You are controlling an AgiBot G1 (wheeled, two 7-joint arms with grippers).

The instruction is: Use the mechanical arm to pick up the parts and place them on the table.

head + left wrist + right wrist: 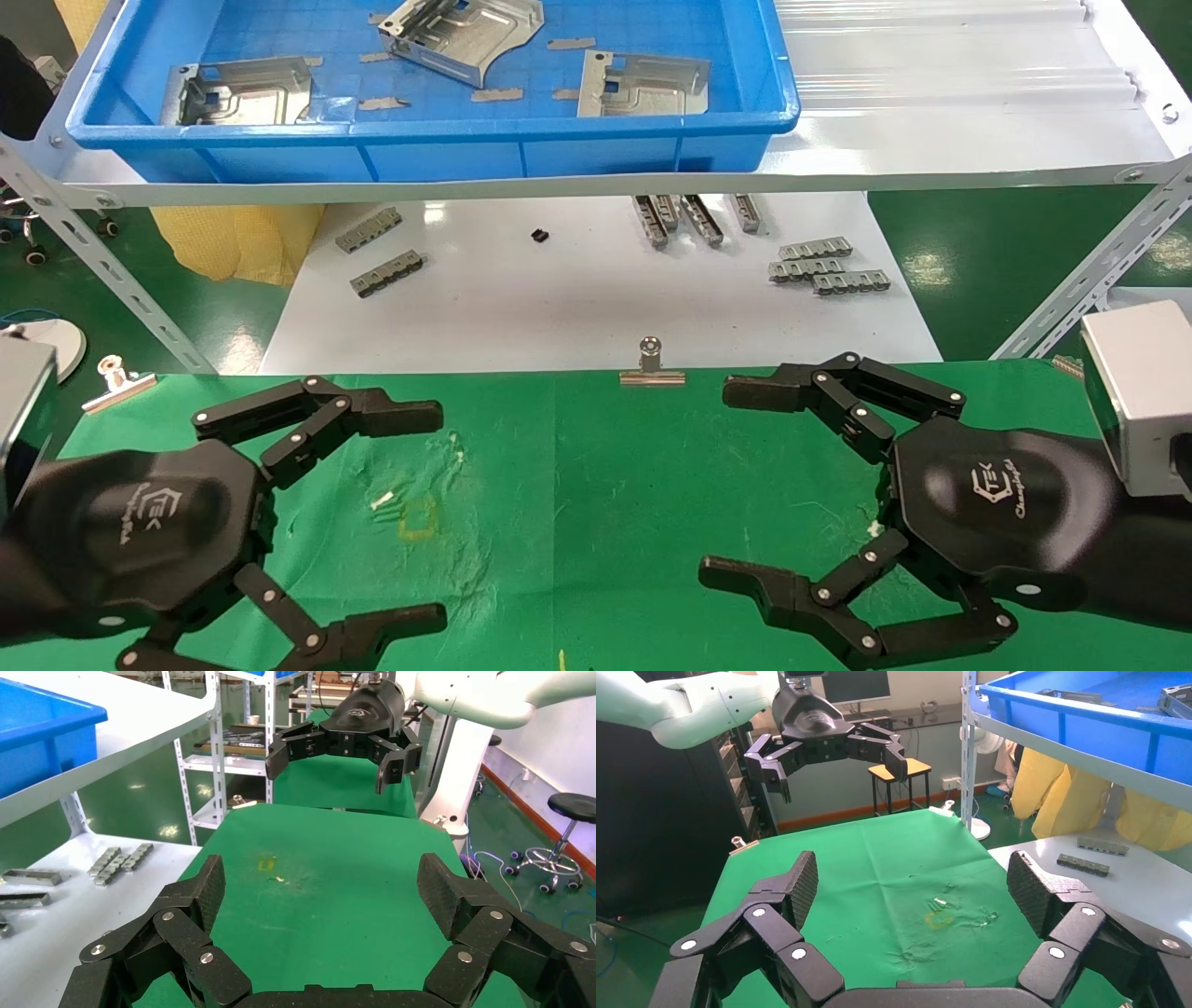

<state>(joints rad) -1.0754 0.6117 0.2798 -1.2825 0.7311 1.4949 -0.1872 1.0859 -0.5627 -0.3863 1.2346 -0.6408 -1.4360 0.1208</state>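
Note:
Three shiny grey sheet-metal parts lie in the blue tray (438, 149) on the upper shelf: one at the left (240, 90), one at the back middle (466, 35), one at the right (643, 86). My left gripper (410, 517) hovers open and empty over the left of the green table (596, 485). My right gripper (731, 485) hovers open and empty over the table's right. The two face each other. The left wrist view shows my left gripper (320, 888) wide open. The right wrist view shows my right gripper (912, 885) wide open. A faint yellow square mark (417, 518) lies on the cloth.
A glossy white board (559, 298) behind the table carries small grey slotted strips (829, 268). Silver binder clips (651, 365) hold the cloth at its far edge. Slanted shelf legs (1080, 280) stand at both sides under the shelf.

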